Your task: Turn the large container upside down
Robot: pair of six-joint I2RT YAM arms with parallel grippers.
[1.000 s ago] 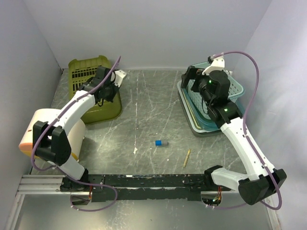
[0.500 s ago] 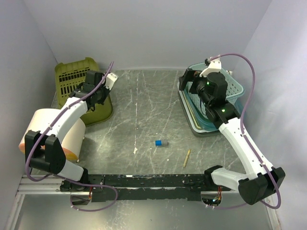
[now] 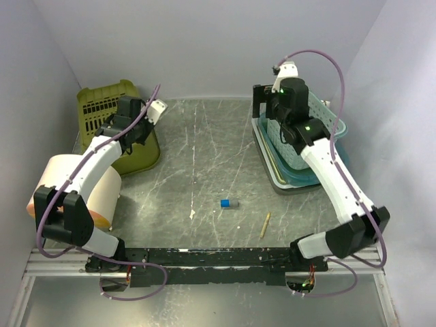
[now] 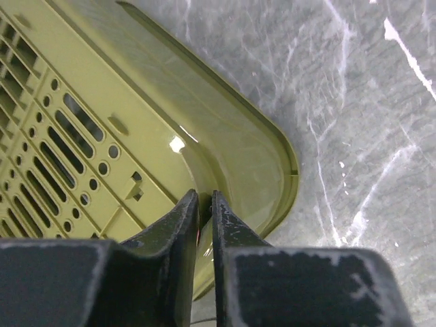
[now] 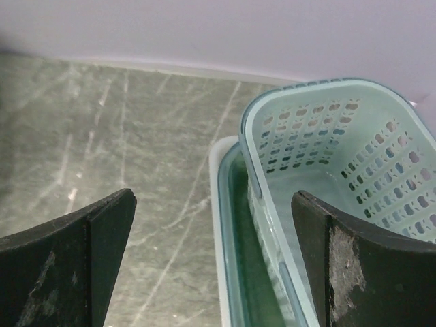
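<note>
A large olive-green slotted container [image 3: 102, 112] stands at the back left, tilted up with its far side towards the left wall. My left gripper [image 3: 134, 131] is shut on its near right rim. In the left wrist view the fingers [image 4: 204, 199] pinch the rim of the container [image 4: 102, 116] and its slotted inside faces the camera. My right gripper [image 3: 263, 109] is open and empty above the left rim of a light teal basket [image 3: 310, 129]. In the right wrist view the gripper [image 5: 212, 204] spans the rim of the basket [image 5: 327, 150].
The teal basket sits in a shallow teal tray with a white rim [image 3: 269, 160], which also shows in the right wrist view [image 5: 228, 225]. A small blue block [image 3: 228, 203] and a yellow stick [image 3: 265, 224] lie at centre front. A big beige roll [image 3: 65, 184] lies at the left.
My left gripper has pulled the green container left. My right arm has swung back over the teal basket's left rim.
</note>
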